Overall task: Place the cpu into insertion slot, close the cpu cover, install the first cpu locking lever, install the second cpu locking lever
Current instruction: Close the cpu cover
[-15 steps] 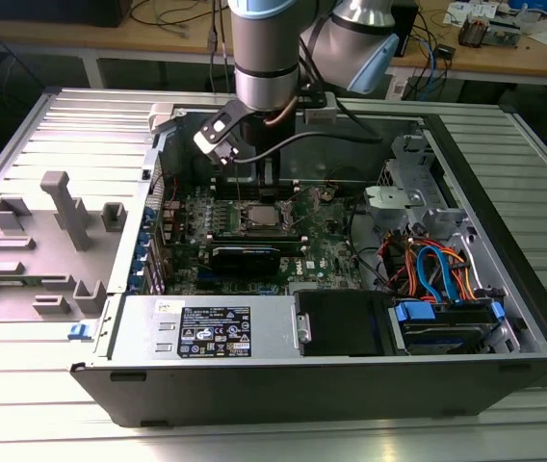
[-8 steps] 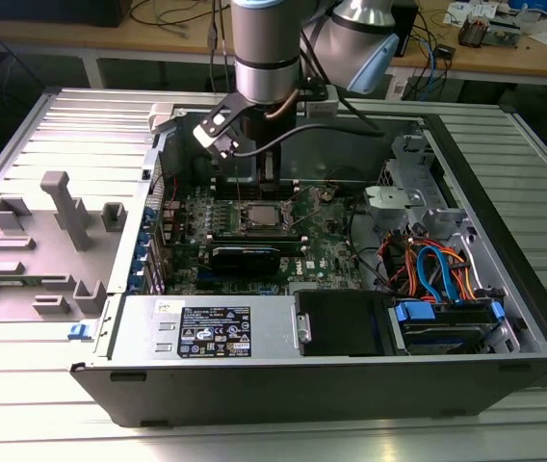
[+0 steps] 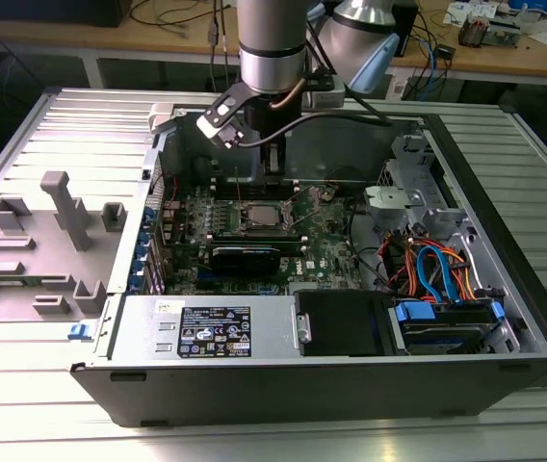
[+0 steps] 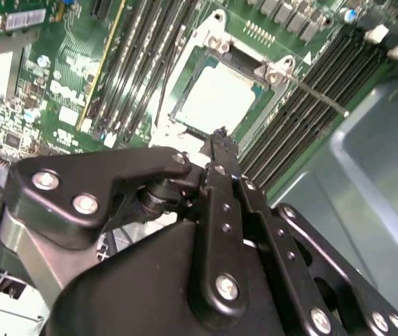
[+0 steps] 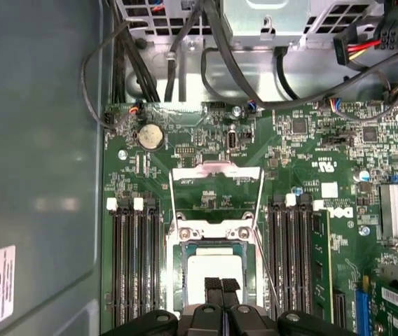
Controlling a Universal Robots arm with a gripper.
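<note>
Nearest me, lower centre of the exterior view, sat the power supply (image 3: 211, 332), with the blue and orange drive cables (image 3: 437, 274) toward the exterior view's right. Behind those was the green motherboard (image 3: 331, 245). At frame centre the cpu (image 3: 259, 216) lay flat in the insertion slot (image 5: 182, 276), silver top up. The gripper (image 3: 272, 164) hung just above it, with the arm coming straight down from the upper centre of the frame. Both wrist views showed its fingers pressed together with nothing between them, so closed and empty. Key geometry: in the first wrist view the fingertips (image 5: 213, 283) sat over one edge of the cpu. The cpu cover (image 5: 216, 169) stood swung open on the opposite side of the slot from them. Its hinge line ran across the fingers' line, and its window frame was clear of the chip. So the cover lay straight ahead of the tool, past the slot, not off to a side. In the second wrist view a thin locking lever (image 4: 316, 94) ran along the slot's flank beside the memory slots (image 4: 293, 129); it looked unlatched to me. The placement step read as done, cover not yet closed. Farthest back, upper right of the exterior view, stood a cluttered workbench (image 3: 505, 53).
</note>
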